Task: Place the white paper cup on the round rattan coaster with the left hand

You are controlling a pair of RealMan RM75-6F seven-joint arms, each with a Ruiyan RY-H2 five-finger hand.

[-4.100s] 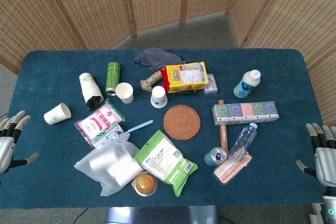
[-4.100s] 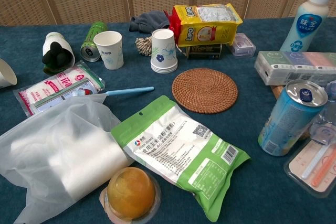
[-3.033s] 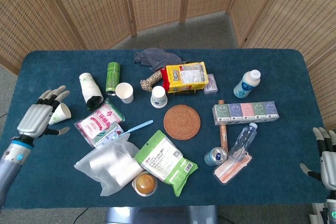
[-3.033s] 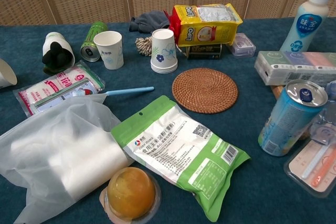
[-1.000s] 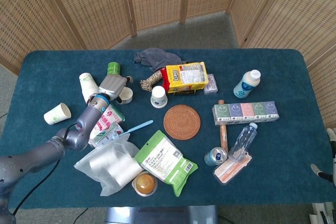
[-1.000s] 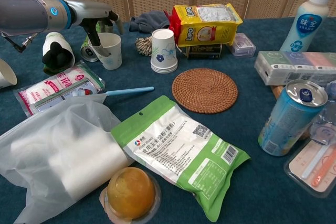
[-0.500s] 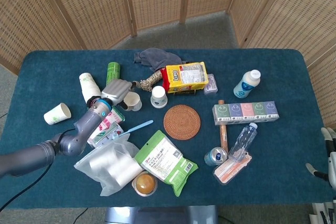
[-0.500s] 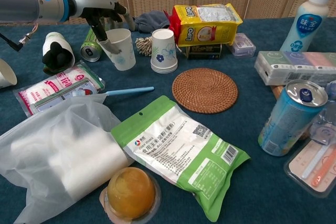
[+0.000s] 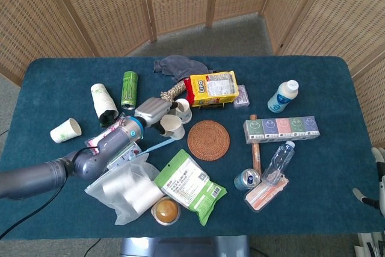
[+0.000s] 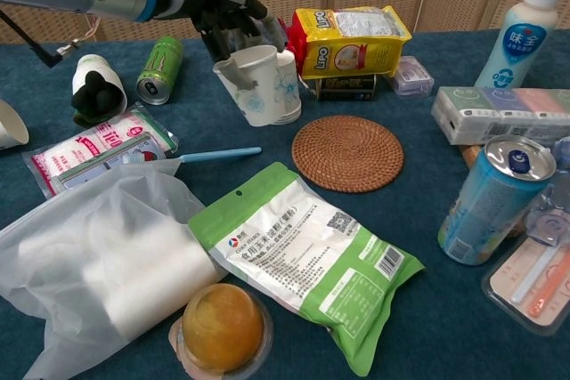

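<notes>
Far left at 9 o'clock, a small white paper cup with green print point(image 9: 65, 130) lies on its side on the dark blue tablecloth point(image 9: 48, 82). Next a tipped stack of white cups point(image 9: 103, 102) and a green drink can point(image 9: 129, 88) lying flat, about 10 o'clock. The left hand point(image 10: 233, 24), grey metal on a grey arm, grips the white paper cup with pale leaf print point(image 10: 256, 84) by its rim, fingers curled over the top edge, thumb side hidden. Cup is lifted off the cloth and tilted, mouth toward the arm, just beside the stack of flowered white cups point(image 10: 288, 86), at 9 o'clock from the round rattan coaster point(image 10: 347, 152) and apart from it. A blue toothbrush point(image 10: 216, 155) lies below the cup. A green-and-white snack pouch point(image 10: 303, 258) sits at 6 o'clock. A yellow biscuit pack point(image 10: 349, 40) at 12. A blue closed can point(image 10: 487, 198) and white milk bottle point(image 10: 520, 36) on the right. Right hand point(image 9: 376, 194) only clips the frame edge at 4 o'clock; cannot tell how its fingers are set.
</notes>
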